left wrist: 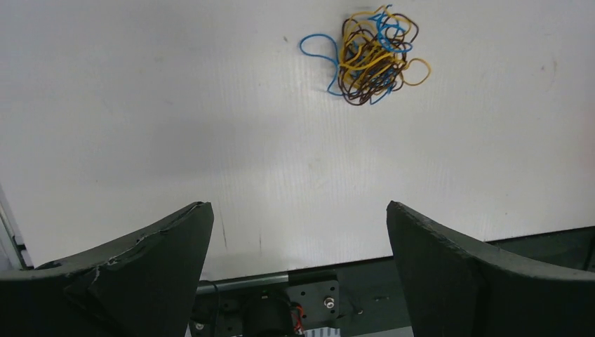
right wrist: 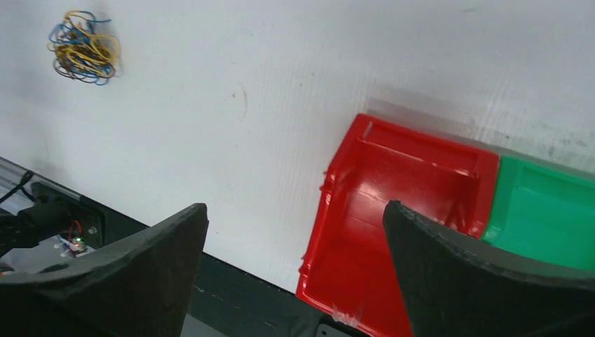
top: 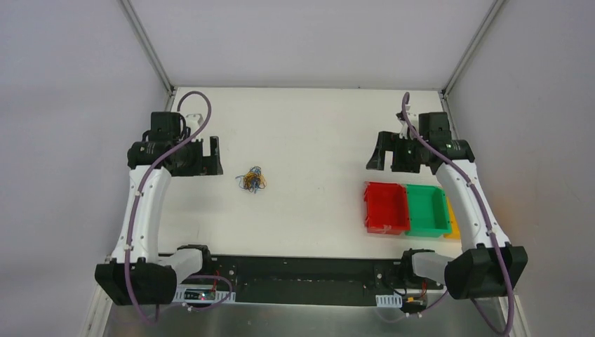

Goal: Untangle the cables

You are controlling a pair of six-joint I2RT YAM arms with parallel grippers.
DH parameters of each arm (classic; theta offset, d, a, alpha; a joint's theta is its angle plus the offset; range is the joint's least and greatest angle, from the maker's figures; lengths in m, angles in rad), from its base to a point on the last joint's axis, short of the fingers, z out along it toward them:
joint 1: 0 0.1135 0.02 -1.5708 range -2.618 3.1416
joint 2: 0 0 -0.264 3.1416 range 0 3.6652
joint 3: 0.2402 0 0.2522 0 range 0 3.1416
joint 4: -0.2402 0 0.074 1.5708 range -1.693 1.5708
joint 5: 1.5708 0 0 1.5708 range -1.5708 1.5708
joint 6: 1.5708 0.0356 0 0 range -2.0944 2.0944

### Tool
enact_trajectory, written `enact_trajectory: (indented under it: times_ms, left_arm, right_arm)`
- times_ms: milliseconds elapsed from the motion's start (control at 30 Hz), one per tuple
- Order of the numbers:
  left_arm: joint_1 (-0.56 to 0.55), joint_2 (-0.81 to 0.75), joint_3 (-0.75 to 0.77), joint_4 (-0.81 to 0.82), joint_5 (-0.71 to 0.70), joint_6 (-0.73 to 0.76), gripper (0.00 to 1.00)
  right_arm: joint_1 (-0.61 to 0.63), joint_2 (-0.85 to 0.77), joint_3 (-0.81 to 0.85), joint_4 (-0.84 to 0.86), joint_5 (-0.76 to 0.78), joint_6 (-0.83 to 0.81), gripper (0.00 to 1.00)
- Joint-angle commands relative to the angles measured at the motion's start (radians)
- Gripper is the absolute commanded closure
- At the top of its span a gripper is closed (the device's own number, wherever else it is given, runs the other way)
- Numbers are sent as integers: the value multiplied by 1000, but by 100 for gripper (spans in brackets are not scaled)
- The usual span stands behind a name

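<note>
The left gripper (left wrist: pixel 298 208) has its fingers spread wide, holding nothing. The tangled yellow, blue and dark cables (left wrist: pixel 372 56) lie well ahead, nearer its right finger. The right gripper (right wrist: pixel 295 207) is likewise spread and empty, with a red bin (right wrist: pixel 379 203) just ahead between its fingers.

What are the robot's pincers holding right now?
Nothing. The left pincer and the right pincer are both open and empty. The cables lie in a tangled bunch on the table, touching neither.
</note>
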Motion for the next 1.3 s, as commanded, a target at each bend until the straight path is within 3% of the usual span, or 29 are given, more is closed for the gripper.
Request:
enact_trajectory:
  times_ms: [0,233,533,667,900,1100,1267]
  left_arm:
    - [4,135,108,28,142,66,1]
    - [4,341,137,146,430,29,1]
    - [2,570,59,323,625,-108,0]
    - [2,669,32,391,683,-148,11]
    - [-1,761,-20,466,706,-193,36]
    - [3,792,-75,521,709,-250,68]
    - [-1,839,-88,577,751,-319,76]
  right_arm:
    - [33,98,121,69,-99,45,1]
    - [127,316,223,188,-211,183,1]
    - [366,665,367,330,-257,361,1]
    - [455,813,443,412,-269,450,1]
    - [540,966,466,650,-308,625,11]
    - [596,1048,454,772,-338,732,15]
    - [625,1096,424,837,-341,807,19]
